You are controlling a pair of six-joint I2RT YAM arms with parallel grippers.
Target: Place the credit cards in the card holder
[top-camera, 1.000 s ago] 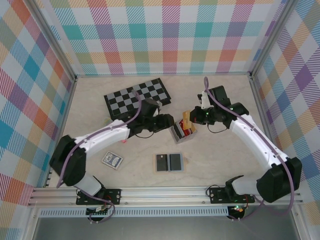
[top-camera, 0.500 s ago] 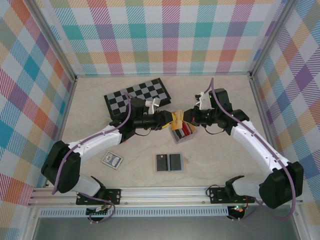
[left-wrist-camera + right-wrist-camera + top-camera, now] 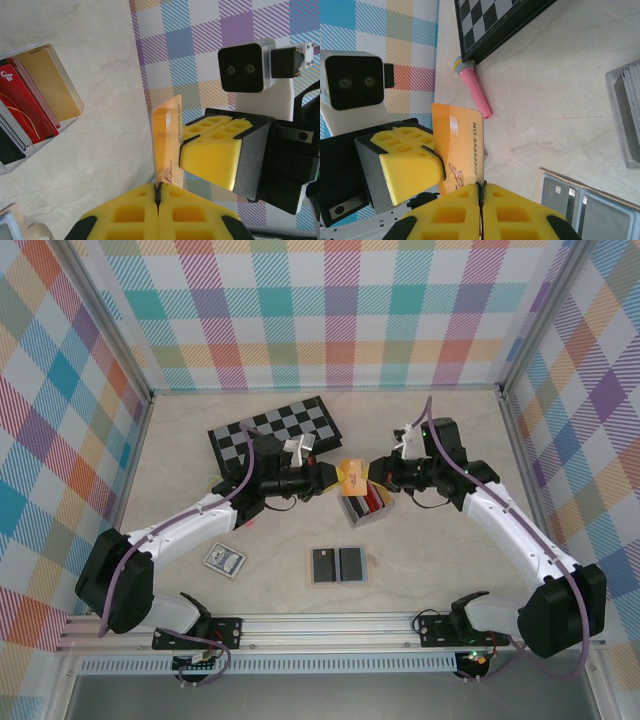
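Where the two arms meet over the desk (image 3: 430,560), a gold-orange credit card (image 3: 351,476) is held up in the air between them, close by the card holder (image 3: 365,510). The left gripper (image 3: 157,189) is pressed together on one edge of it, and the right gripper (image 3: 480,186) pinches the opposite edge. A red card (image 3: 25,107) and a gold card (image 3: 52,82) stand in the holder's slots.

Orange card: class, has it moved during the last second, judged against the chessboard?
Yes. The orange card has shifted left in the top view, nearer the chessboard.
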